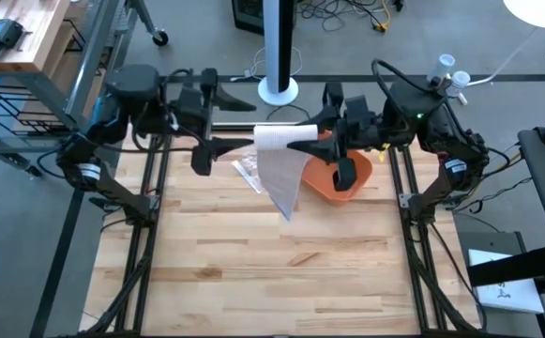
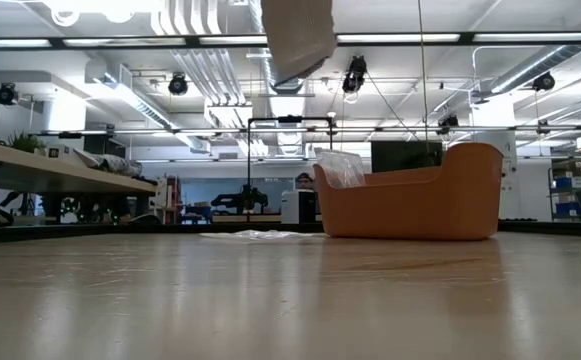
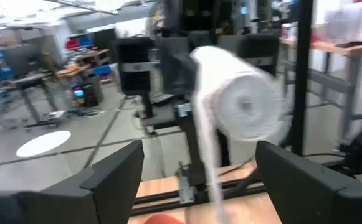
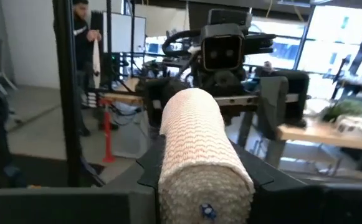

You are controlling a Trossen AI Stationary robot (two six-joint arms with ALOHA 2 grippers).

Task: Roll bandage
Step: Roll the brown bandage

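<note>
The bandage is a white roll, held level in the air above the table's far middle. Its loose tail hangs down from it, and the low view shows that tail's lower end at the picture's top. My right gripper comes from the right and is shut on the roll. My left gripper faces it from the left, open. Its fingers stop just short of the roll's end face and touch nothing. My right gripper pinches the roll by its right-hand end between its two fingers. They reach in level from the table's right and lie along the roll. The roll is lifted clear and level, and its tail hangs slack below it.
An orange bin stands under my right gripper at the far right and holds clear plastic wrapping. Another clear wrapper lies on the table left of the bin. The near half of the wooden table is bare. A person stands in the room beyond.
</note>
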